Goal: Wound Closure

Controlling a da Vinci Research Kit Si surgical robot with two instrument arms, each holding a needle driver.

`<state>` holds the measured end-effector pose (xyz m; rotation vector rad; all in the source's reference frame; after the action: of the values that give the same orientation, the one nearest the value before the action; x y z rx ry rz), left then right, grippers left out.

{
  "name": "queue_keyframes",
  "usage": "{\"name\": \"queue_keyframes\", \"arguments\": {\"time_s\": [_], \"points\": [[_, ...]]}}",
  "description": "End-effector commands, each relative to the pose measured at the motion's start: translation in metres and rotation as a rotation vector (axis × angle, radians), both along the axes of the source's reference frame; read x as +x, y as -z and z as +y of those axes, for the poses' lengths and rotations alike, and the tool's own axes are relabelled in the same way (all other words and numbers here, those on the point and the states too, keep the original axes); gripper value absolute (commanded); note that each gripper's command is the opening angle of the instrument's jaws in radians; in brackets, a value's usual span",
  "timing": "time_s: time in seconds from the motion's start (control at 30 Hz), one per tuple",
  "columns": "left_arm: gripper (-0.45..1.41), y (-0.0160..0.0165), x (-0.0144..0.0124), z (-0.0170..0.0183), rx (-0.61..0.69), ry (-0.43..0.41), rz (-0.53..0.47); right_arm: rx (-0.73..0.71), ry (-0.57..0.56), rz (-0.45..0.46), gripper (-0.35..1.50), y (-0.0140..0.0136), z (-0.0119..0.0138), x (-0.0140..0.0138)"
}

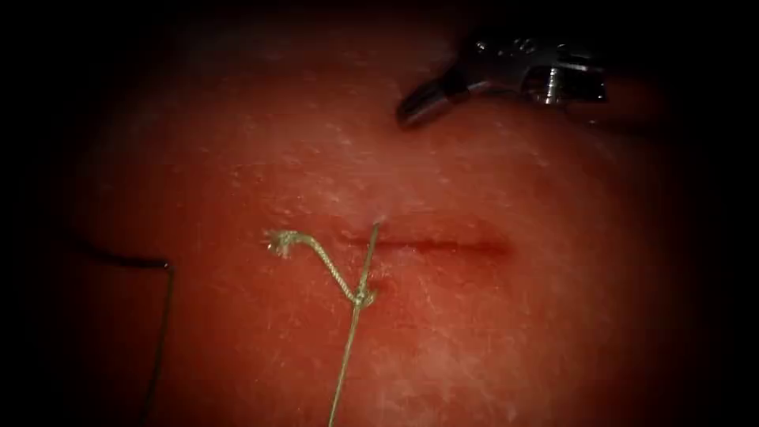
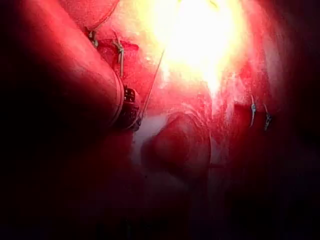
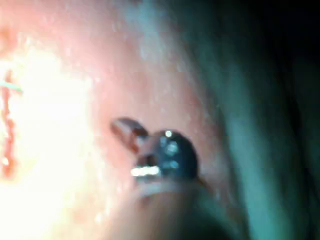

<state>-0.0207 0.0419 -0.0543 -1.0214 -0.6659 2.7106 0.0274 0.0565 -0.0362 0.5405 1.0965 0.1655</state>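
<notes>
While right tool (image 1: pixel 415 107) hangs empty, cut (image 1: pixel 443 243) unobstructed.

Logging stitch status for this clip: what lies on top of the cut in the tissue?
One strand of thread crosses the cut near its left end, with a knot just below on the tissue. Where the thread runs beneath the surface is hidden.

A soft pool of light (image 1: pixel 443 261) lies on the middle of the pale red, moist tissue (image 1: pixel 553 332) in the endoscope view and fades outward on every side into a black, unlit surround (image 1: pixel 32 63). In the left wrist view the light burns to a yellow-white glare (image 2: pixel 200 45) with deep red shadow (image 2: pixel 45 200) about it. In the right wrist view there is a white-pink glare (image 3: pixel 45 160) beside a dim, blurred grey-green backdrop (image 3: pixel 280 100).
</notes>
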Motion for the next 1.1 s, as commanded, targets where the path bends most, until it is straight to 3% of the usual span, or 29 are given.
{"name": "queue_keyframes", "arguments": {"time_s": [0.03,0.07,0.1,0.27,0.33,0.47,0.67,0.8,0.87,0.9,1.1], "points": [[-0.35,-0.0005,-0.0006,-0.0001,0.002,0.009,-0.002,0.016,-0.083,0.014,-0.27,0.0008,0.0003,0.0003],[-0.35,-0.0005,-0.0004,0.0008,-0.001,0.013,-0.001,0.055,-0.15,0.039,0.19,0.0024,0.0002,-0.0002],[-0.35,-0.0006,-0.0003,0.0013,-0.005,0.019,-0.001,0.066,-0.186,0.041,0.49,0.0035,0.0,-0.0006],[-0.35,-0.0002,0.0005,0.0043,-0.021,0.064,0.002,0.103,-0.284,0.004,1.06,0.0082,-0.0014,-0.0015],[-0.35,0.0006,0.0011,0.0062,-0.038,0.079,-0.004,0.168,-0.3,0.023,1.18,0.0105,-0.0028,-0.0015],[-0.35,0.0015,0.0012,0.0088,-0.061,0.1,-0.008,0.254,-0.295,0.029,1.18,0.0128,-0.006,-0.0004],[-0.35,0.0005,0.0008,0.0088,-0.071,0.101,-0.004,0.501,-0.378,-0.035,1.18,0.0125,-0.0097,0.001],[-0.35,0.0,0.0009,0.0084,-0.075,0.102,-0.002,0.556,-0.434,-0.068,1.18,0.0117,-0.0101,0.0011],[-0.35,-0.0001,0.0008,0.0083,-0.079,0.105,0.001,0.545,-0.458,-0.094,1.2,0.011,-0.01,0.0012],[-0.35,-0.0001,0.0008,0.0082,-0.08,0.105,0.002,0.534,-0.496,-0.124,1.3,0.0102,-0.0097,0.0012],[-0.35,-0.0004,0.0006,0.0077,-0.077,0.102,0.0,0.538,-0.571,-0.15,1.31,0.0094,-0.0094,0.0022]]}}
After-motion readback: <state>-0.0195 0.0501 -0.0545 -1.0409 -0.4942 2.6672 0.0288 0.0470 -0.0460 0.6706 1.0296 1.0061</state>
